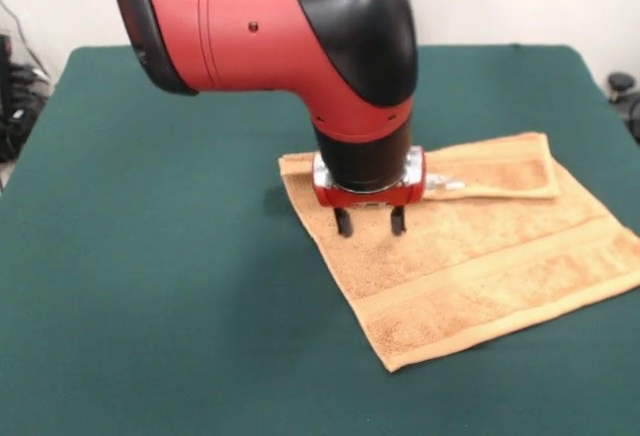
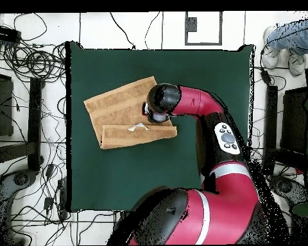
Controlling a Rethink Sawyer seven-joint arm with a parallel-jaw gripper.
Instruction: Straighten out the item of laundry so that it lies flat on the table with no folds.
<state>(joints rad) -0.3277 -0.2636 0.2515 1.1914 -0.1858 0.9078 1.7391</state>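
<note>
The tan-orange terry towel (image 1: 470,266) lies on the dark green table (image 1: 150,286), right of centre in the front view. Its far edge is folded over onto itself as a long flap (image 1: 500,174), with a small white tag (image 1: 447,187) showing. A woven band (image 1: 500,261) runs near the front hem. My gripper (image 1: 370,224) hangs over the towel's far left corner, two dark fingers (image 1: 343,223) pointing down, apart, with nothing between them. In the overhead view the towel (image 2: 118,109) lies left of centre, with my gripper's wrist (image 2: 162,102) above its right end, which hides the fingers.
The arm (image 2: 208,115) reaches from the base (image 2: 201,218) at the bottom of the overhead view. Cables and stands (image 2: 28,64) lie on the floor to the left. A person's feet (image 2: 282,57) show at the top right, off the table.
</note>
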